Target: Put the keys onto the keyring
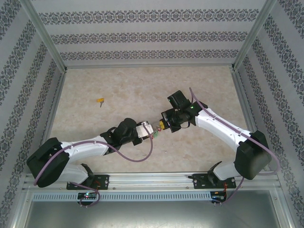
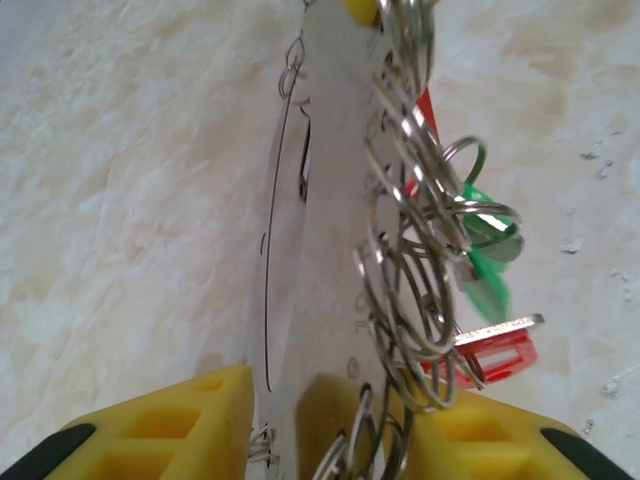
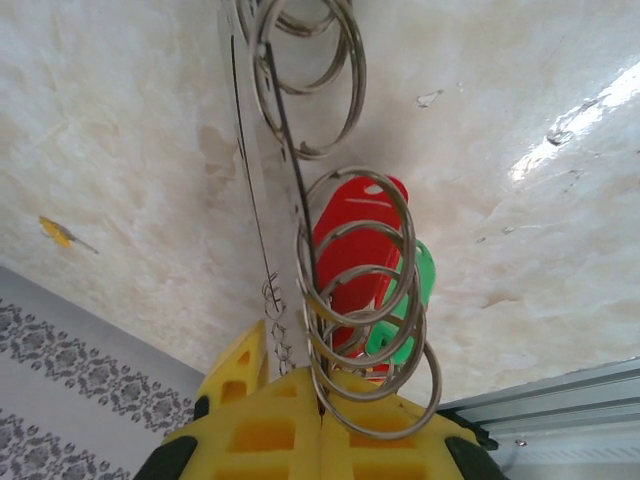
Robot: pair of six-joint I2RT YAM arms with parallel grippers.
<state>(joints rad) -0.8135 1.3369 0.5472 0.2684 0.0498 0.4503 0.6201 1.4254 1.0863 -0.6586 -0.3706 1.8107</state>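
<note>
Keyring (image 3: 289,165) in right arm's fingers (image 3: 262,432)

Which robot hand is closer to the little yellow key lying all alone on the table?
Left. The yellow key lies up and to the left of both grippers, which meet mid-table. The left gripper sits on the key's side, and the right gripper is just beyond it.

A pale, marbled tabletop (image 1: 142,85) sits inside walls (image 1: 142,35) papered with dark floral bands; aluminium posts (image 1: 44,34) frame the corners, and small specks (image 2: 570,245), perhaps chips, dot the surface
</note>
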